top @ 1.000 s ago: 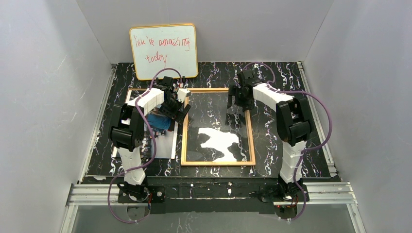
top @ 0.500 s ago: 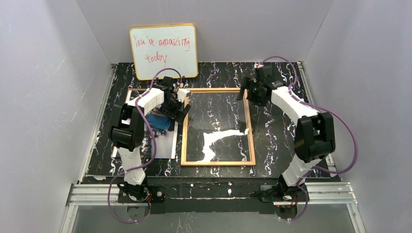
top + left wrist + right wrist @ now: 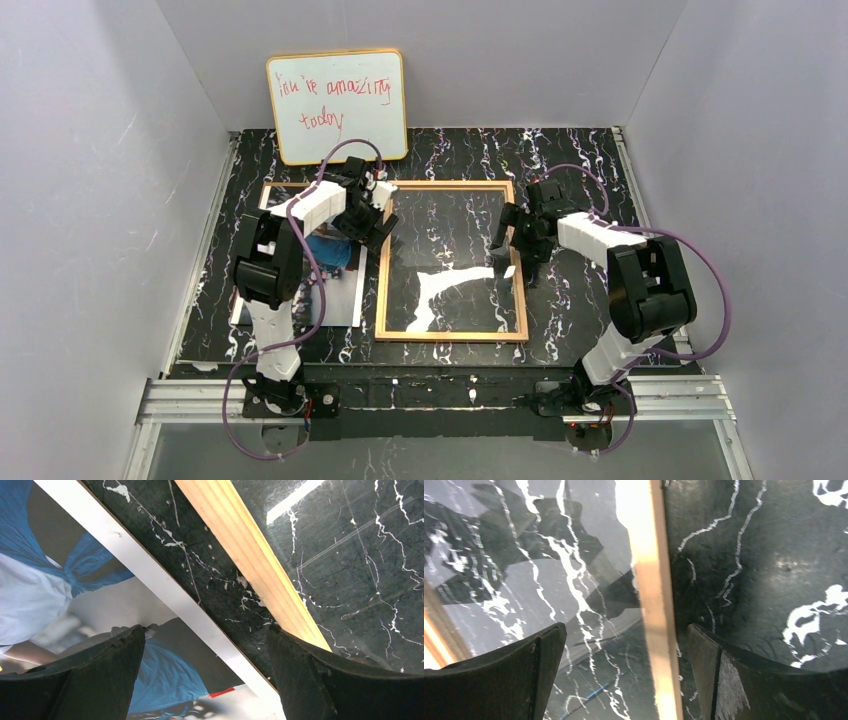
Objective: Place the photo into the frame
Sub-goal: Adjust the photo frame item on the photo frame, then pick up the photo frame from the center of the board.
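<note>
The frame (image 3: 450, 337), thin golden wood with a clear pane, lies flat mid-table; the marble shows through the pane, and no brown back is in view. The photo (image 3: 340, 292), blue and white with a white edge, lies flat just left of it, partly under my left arm. My left gripper (image 3: 378, 215) is open and low over the photo's right edge (image 3: 165, 597), one fingertip (image 3: 300, 670) by the frame's left rail (image 3: 250, 555). My right gripper (image 3: 510, 250) is open and straddles the frame's right rail (image 3: 651, 580).
A yellow-rimmed whiteboard (image 3: 337, 105) with red handwriting leans on the back wall. Grey walls close in the black marble table (image 3: 580, 160) on three sides. A metal rail (image 3: 440, 395) runs along the near edge by the arm bases.
My right arm has swung from beyond the frame's back right corner forward to the middle of its right rail. My left gripper has barely moved. The photo has stayed put.
</note>
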Controlling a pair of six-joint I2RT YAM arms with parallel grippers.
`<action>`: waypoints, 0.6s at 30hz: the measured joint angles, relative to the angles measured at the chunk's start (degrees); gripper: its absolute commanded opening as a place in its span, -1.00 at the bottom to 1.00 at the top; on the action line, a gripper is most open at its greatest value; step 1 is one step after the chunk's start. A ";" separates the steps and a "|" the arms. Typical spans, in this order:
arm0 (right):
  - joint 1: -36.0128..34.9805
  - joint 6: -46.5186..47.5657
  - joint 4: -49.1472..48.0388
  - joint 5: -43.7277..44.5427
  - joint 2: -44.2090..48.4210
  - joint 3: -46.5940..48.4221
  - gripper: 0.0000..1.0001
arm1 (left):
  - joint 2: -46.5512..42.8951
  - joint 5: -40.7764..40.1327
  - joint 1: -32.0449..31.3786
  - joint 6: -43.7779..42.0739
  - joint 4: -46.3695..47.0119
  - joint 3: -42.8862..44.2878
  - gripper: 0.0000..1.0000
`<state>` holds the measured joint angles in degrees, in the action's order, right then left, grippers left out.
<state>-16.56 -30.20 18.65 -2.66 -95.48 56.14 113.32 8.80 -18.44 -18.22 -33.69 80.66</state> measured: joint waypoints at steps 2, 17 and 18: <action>0.09 -1.22 -2.51 -2.21 0.31 -0.98 0.97 | 0.31 -0.83 -0.48 -0.02 0.42 0.15 0.77; 3.87 -16.94 -20.33 -17.88 13.55 -19.28 0.86 | 1.75 -6.05 -0.39 -2.95 0.20 1.51 0.70; 3.96 -19.06 -21.94 -18.88 15.65 -21.00 0.86 | 1.73 -6.32 -0.17 -3.13 0.22 1.51 0.69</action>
<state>-12.60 -49.25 -3.29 -21.54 -79.83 35.14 115.04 2.48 -18.61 -21.34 -33.47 82.17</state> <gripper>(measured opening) 0.939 0.849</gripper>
